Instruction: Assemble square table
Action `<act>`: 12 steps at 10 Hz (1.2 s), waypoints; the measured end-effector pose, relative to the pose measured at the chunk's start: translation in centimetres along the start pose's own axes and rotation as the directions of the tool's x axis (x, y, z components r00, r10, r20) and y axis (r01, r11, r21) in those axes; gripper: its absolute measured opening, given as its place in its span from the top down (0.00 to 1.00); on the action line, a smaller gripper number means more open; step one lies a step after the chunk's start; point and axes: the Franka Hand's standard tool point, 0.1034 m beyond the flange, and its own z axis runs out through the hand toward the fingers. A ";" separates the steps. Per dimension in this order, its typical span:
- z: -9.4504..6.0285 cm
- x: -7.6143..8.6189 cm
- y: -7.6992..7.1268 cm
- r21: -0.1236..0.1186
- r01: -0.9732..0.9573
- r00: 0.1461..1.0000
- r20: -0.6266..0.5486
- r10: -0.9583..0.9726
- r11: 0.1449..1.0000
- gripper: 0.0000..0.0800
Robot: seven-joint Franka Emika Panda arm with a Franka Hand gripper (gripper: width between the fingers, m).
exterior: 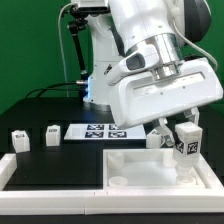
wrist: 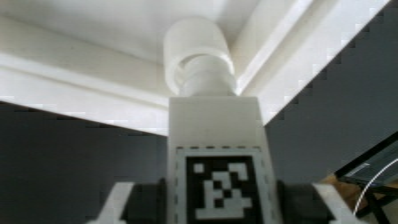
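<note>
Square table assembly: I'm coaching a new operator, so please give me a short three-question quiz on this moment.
1. True or false: the gripper is open and empty.
2. In the exterior view, on which side of the marker board do two of the loose legs stand? A) the exterior view's left B) the exterior view's right C) on top of it
3. Fill in: in the wrist view, the held leg points its round end toward the white ___.

Key: 1 false, it is shut on the held leg. 2 A. 3 tabletop panel.
</note>
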 end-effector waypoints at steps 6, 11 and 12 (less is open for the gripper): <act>0.8 0.1 0.1 0.004 -0.012 1.000 -0.011 0.012 1.000 0.64; 1.7 -0.7 -0.5 0.007 -0.016 1.000 -0.015 0.016 1.000 0.64; 1.7 -0.8 -0.7 0.002 -0.014 1.000 -0.022 0.014 1.000 0.64</act>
